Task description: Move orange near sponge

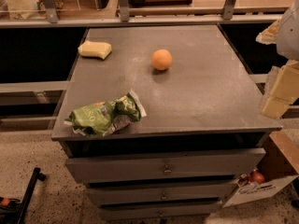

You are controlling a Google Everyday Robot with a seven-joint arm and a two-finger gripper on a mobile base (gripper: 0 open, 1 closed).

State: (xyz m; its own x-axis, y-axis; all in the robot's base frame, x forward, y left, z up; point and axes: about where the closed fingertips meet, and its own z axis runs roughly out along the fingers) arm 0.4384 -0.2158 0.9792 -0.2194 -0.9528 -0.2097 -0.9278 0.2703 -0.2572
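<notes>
Orange (161, 59) well left of right-edge gripper (279, 93)

Bare tabletop (210, 78) between orange (161, 59), sponge (95, 49) (bag (103, 115) at front), jaws far right

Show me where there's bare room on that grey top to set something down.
The widest bare stretch is the right half of the grey top, from the orange to the right edge, where the gripper hangs just off the side. A smaller patch lies between the sponge and the orange. The near left corner is crowded by the green snack bag.
</notes>
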